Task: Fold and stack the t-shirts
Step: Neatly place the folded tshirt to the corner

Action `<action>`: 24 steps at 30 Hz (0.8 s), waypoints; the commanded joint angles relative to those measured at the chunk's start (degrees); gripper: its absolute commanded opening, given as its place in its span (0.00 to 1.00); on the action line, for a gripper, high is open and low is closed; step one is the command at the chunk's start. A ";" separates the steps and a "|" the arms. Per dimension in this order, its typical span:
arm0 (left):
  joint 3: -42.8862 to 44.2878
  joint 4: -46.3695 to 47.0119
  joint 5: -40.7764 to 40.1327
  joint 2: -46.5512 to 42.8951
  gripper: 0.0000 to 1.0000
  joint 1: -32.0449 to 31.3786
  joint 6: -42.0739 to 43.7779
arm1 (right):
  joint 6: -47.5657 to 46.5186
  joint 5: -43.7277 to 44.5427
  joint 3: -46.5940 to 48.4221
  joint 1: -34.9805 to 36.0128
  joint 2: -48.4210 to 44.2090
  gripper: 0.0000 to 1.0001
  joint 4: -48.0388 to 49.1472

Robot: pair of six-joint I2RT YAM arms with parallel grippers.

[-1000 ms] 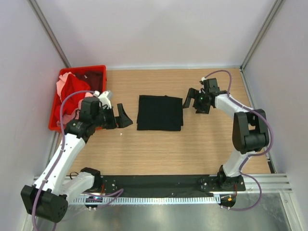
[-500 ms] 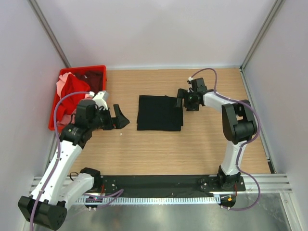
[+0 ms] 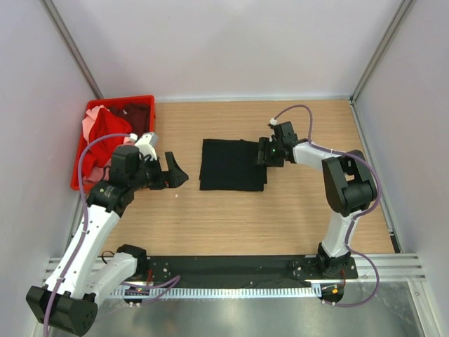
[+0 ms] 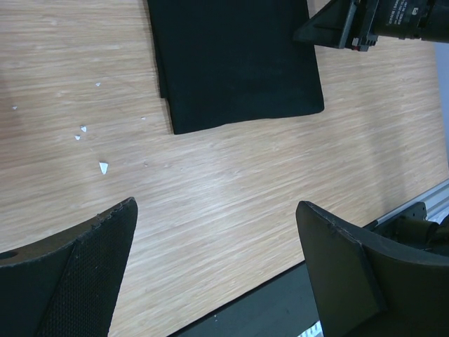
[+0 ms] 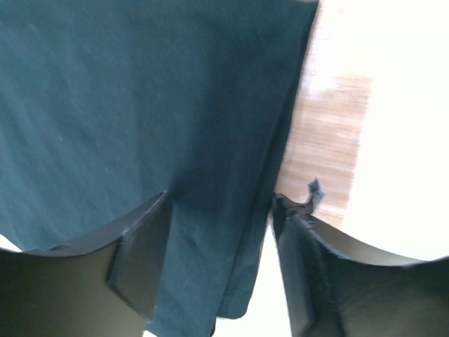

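Wooden table (image 3: 231, 217): red plastic crate (image 3: 133, 99) at far left, holding the loose red, pink and maroon t-shirts (image 3: 105, 130). Black t-shirt (image 3: 231, 165) lay folded flat at table centre, well apart from the crate. Right gripper (image 3: 262, 152) sat at the shirt's right edge, fingers (image 5: 140, 260) part-spread and straddling the cloth border; no lift or pinch visible. Left gripper (image 3: 178, 168) hovered over bare wood just left of the shirt, jaws wide, holding nothing. White specks (image 4: 103, 167) lay beneath it. Versus one second earlier: right gripper had moved in from clear of the shirt and narrowed; shirt unmoved.
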 commanded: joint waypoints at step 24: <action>-0.33 1.44 0.32 -1.02 0.94 0.00 0.54 | -7.24 3.77 11.82 -8.63 4.12 0.01 -11.14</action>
